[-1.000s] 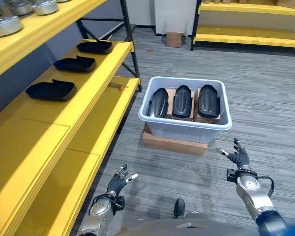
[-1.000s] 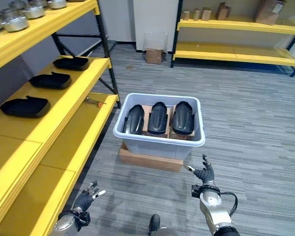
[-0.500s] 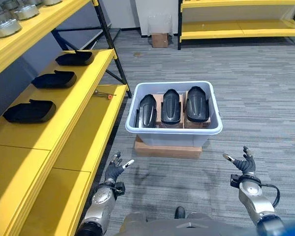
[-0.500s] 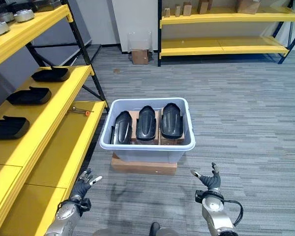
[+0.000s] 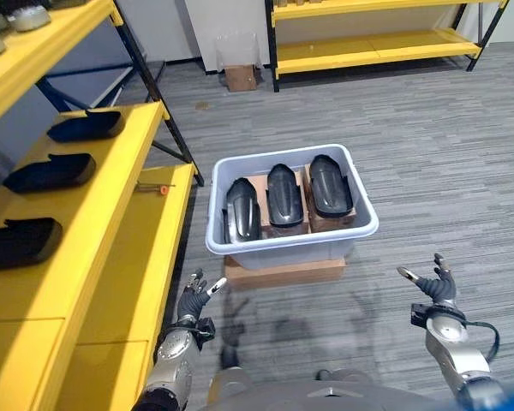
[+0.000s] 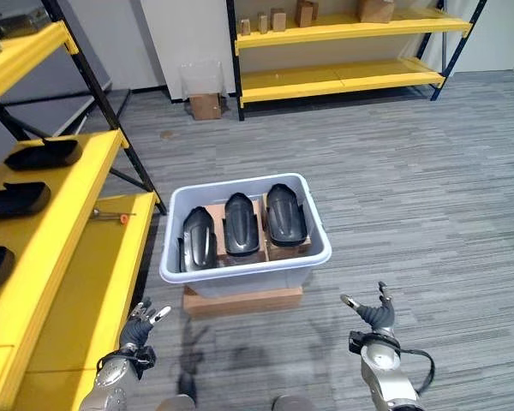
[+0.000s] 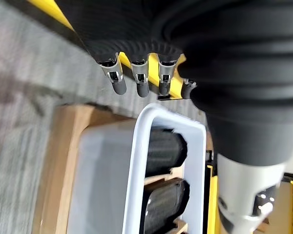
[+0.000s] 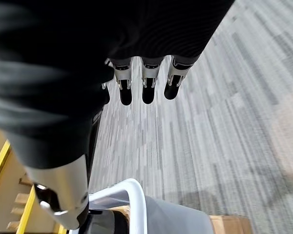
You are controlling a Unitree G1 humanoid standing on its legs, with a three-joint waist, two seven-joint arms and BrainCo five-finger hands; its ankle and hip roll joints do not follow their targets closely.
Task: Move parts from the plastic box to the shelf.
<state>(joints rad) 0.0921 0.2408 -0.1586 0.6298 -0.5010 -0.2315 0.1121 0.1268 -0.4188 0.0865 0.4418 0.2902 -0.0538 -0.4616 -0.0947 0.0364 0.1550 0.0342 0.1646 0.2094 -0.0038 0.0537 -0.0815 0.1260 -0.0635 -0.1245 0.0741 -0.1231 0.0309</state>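
Parts [image 5: 288, 199] are sitting upright in a row in the plastic box [image 5: 283, 248] ahead of you, easy to lift toward the shelf [image 5: 86, 214]; your left hand [image 5: 191, 300] and right hand [image 5: 434, 287] are hovering open, holding nothing.

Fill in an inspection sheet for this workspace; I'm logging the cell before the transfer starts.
Surface: grey carpet floor.
Job's things: three dark parts stand in the plastic box, which rests on a cardboard base; three dark parts lie on the yellow shelf.
Clutter: small tool on the lower shelf board.
Hands: left hand and right hand open, empty, low before the box.
Cables: black cable looping at the right forearm.
Surroundings: second yellow shelf, small carton.
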